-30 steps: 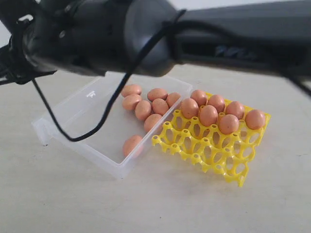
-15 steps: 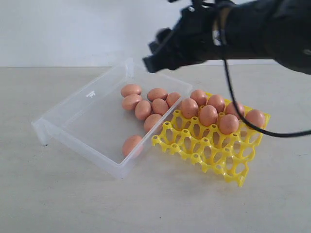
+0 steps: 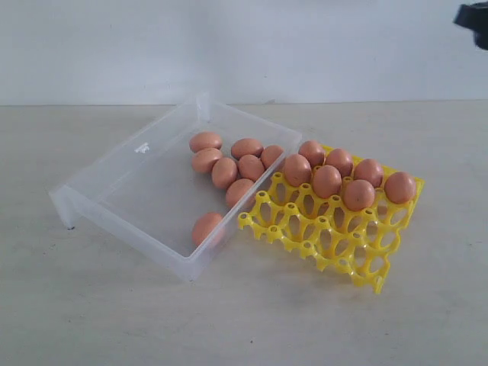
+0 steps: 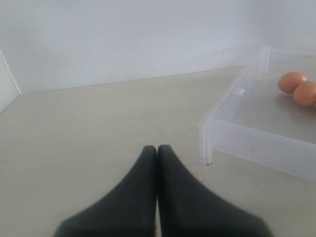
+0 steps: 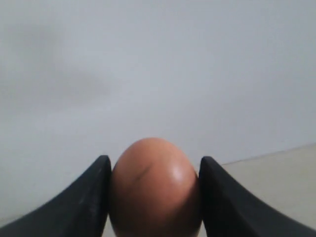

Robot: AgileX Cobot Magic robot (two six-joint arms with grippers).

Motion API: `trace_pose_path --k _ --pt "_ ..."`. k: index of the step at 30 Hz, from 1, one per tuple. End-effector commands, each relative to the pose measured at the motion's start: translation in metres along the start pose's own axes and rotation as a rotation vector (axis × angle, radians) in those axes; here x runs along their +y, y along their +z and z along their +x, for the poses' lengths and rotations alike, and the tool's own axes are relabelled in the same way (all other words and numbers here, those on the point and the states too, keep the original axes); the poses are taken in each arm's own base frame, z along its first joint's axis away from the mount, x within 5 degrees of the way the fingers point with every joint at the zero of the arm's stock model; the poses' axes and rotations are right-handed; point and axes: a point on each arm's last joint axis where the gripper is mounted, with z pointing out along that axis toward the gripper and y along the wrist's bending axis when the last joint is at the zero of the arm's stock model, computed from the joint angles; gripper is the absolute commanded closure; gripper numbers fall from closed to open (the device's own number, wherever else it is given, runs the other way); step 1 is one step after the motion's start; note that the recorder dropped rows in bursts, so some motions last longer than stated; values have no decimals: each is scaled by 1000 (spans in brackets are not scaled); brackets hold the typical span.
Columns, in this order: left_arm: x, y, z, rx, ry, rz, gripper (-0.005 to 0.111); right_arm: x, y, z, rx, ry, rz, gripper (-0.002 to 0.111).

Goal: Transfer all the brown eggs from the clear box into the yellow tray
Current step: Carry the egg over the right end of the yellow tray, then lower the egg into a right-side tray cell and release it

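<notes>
- Egg (image 5: 154, 195) sits clamped in right gripper (image 5: 154, 160), now swung clear of the scene.
- Left gripper (image 4: 157, 148) pinched shut, empty.
- Eight eggs (image 3: 224, 172) wait in box (image 3: 141, 200); tray (image 3: 320, 229) placement next.

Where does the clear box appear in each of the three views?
Exterior view: the clear box sits left of centre, beside the yellow tray.
Left wrist view: the clear box lies ahead of the shut left claw.
Right wrist view: not in it.
Shared landmark: the small tab on its long wall.
</notes>
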Motion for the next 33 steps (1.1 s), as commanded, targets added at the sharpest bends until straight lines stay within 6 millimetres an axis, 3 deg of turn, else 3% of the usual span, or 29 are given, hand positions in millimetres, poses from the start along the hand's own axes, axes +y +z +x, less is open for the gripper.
trace_pose_path --k 1,7,9,12,21,33 --pt "0 0 0 -6 -13 0 111 -40 13 16 18 105 -32 108" --pt "0 0 0 -6 -13 0 111 -36 34 53 145 282 -672 108" --pt "0 0 0 -6 -13 0 111 -36 40 68 241 287 -705 108" --pt "0 0 0 -6 -13 0 111 -31 33 82 296 212 -743 108" --pt "0 0 0 -6 -13 0 111 -20 -14 104 334 139 -746 108" --pt "0 0 0 -6 -13 0 111 18 -17 148 628 -32 -806 108"
